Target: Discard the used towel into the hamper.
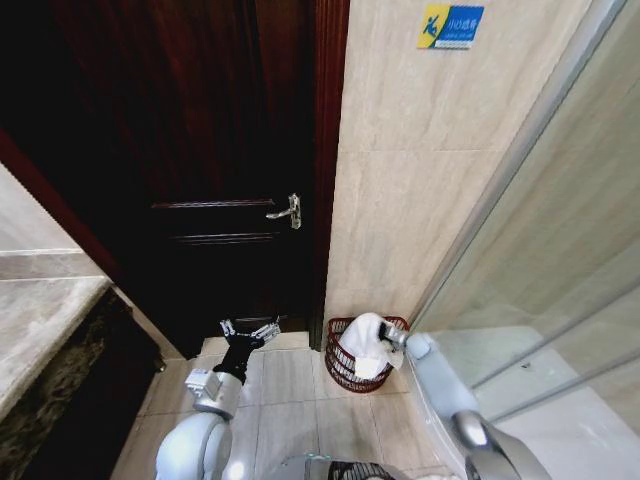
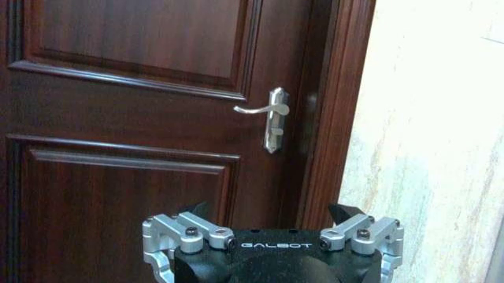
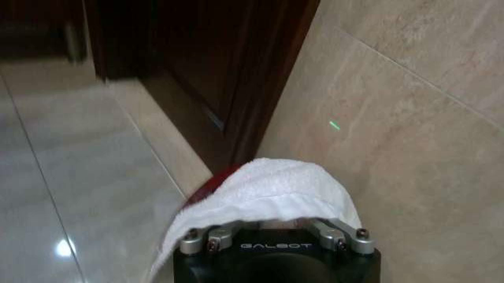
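Note:
The hamper [image 1: 343, 367], a small dark reddish wire basket, stands on the floor against the tiled wall, just right of the door frame. A white towel [image 1: 368, 345] hangs over and into it. My right gripper [image 1: 393, 337] is at the hamper's right rim, shut on the towel's upper end. In the right wrist view the towel [image 3: 268, 191] drapes over the fingertips and hides them, with a sliver of the hamper [image 3: 211, 178] beneath. My left gripper [image 1: 250, 331] is open and holds nothing, raised over the floor left of the hamper and facing the door [image 2: 118, 118].
The dark wooden door [image 1: 200, 150] with a metal lever handle [image 1: 287, 212] is shut. A glass shower partition [image 1: 520, 300] runs along the right. A stone counter [image 1: 40, 320] is on the left. Tiled floor [image 1: 290, 400] lies between.

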You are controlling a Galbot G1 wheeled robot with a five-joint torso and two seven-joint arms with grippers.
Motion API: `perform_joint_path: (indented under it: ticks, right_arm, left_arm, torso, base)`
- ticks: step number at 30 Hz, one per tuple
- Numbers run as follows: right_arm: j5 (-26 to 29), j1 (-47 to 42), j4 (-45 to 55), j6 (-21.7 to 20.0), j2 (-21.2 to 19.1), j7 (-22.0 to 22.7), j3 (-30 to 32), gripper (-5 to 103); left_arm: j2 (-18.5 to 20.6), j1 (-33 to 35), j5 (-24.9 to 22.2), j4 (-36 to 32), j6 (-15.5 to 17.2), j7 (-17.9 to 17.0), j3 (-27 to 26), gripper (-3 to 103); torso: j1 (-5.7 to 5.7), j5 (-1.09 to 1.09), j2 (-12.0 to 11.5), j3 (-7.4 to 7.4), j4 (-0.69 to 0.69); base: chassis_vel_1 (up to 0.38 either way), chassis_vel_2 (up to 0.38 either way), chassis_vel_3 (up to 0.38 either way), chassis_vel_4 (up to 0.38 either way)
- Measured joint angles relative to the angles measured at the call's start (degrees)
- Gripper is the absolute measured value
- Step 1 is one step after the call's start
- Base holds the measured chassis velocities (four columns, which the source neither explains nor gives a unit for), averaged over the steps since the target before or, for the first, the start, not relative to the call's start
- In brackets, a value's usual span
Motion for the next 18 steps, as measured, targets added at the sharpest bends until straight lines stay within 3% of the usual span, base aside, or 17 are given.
perform_joint_path:
  ticks: [1,7,10,14,16,18]
  right_arm:
    - [0.0,0.0,0.0,0.0,0.0,0.0,0.0,10]
    - [-13.0,3.9,-8.2,1.9,-4.3,8.3,3.9,10]
    - [-14.5,4.0,-7.9,2.4,-5.7,9.0,4.1,10]
    - [-8.1,2.5,-4.0,2.0,-5.3,4.5,2.3,10]
    - [1.5,0.6,-0.3,1.6,-3.0,-1.9,0.6,10]
    - [3.9,0.3,0.0,3.2,-1.8,-2.1,0.2,10]
  left_arm:
    - [0.0,0.0,0.0,0.0,0.0,0.0,0.0,100]
    - [0.0,0.0,0.0,0.0,0.0,0.0,0.0,100]
    - [0.0,0.0,0.0,0.0,0.0,0.0,0.0,100]
    - [0.0,0.0,0.0,0.0,0.0,0.0,0.0,100]
    - [0.0,0.0,0.0,0.0,0.0,0.0,0.0,100]
    - [0.0,0.0,0.0,0.0,0.0,0.0,0.0,100]
  torso:
    - [0.0,0.0,0.0,0.0,0.0]
    - [0.01,-0.05,0.0,0.0,-0.08]
    - [0.01,-0.05,0.0,0.0,-0.11]
    - [0.01,-0.04,0.0,0.0,-0.07]
    - [0.01,0.02,0.0,0.01,-0.01]
    - [0.0,-0.02,0.0,0.0,-0.02]
  base:
    - [0.0,0.0,0.0,0.0]
    - [0.0,0.0,0.0,0.0]
    - [0.0,0.0,0.0,0.0]
    - [0.0,0.0,0.0,0.0]
    - [0.0,0.0,0.0,0.0]
    - [0.0,0.0,0.0,0.0]
